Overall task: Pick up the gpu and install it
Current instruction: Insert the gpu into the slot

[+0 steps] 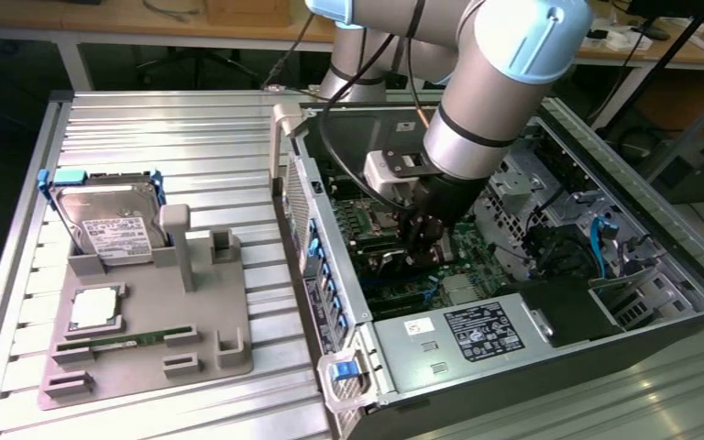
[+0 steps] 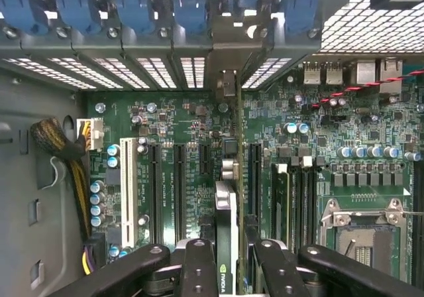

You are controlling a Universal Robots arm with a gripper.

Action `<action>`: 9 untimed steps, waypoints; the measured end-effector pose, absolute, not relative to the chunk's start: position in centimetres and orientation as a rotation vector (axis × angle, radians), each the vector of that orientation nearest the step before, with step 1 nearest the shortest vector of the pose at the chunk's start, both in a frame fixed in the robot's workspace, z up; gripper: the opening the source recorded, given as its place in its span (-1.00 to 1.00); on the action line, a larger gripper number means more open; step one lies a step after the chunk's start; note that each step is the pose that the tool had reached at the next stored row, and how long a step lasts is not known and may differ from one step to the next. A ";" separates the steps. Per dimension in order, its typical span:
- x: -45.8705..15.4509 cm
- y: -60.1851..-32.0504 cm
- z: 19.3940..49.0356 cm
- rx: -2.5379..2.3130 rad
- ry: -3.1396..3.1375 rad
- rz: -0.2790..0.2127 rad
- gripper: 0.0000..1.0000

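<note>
My gripper [image 1: 423, 240] reaches down inside the open computer case [image 1: 327, 302], above the green motherboard [image 1: 450, 275]. In the wrist view the gpu [image 2: 227, 204] stands edge-on between my black fingers [image 2: 199, 264], and my gripper [image 2: 230, 247] is shut on it. The card's thin edge runs toward the rear slot covers [image 2: 192, 71], its metal end close to them. It hangs in line with the gap between two long black expansion slots [image 2: 179, 178]. Whether its lower edge touches a slot is hidden.
On the exterior view's left, a grey fixture [image 1: 224, 302] holds a silver hard drive [image 1: 110, 225], a processor [image 1: 93, 310] and a narrow memory stick [image 1: 138, 338]. A power supply [image 1: 480, 335], cables [image 2: 63, 144] and blue latches [image 2: 192, 5] crowd the case around the card.
</note>
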State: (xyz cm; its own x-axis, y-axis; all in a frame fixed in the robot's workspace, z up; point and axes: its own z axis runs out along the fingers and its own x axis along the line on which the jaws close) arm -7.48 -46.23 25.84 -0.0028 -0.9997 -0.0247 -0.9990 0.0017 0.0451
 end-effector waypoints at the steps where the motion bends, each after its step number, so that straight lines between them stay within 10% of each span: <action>1: -7.5 -46.2 25.8 2.208 -2.213 -0.077 -0.46; 9: -7.7 -46.2 24.8 2.208 -2.213 -0.078 -0.46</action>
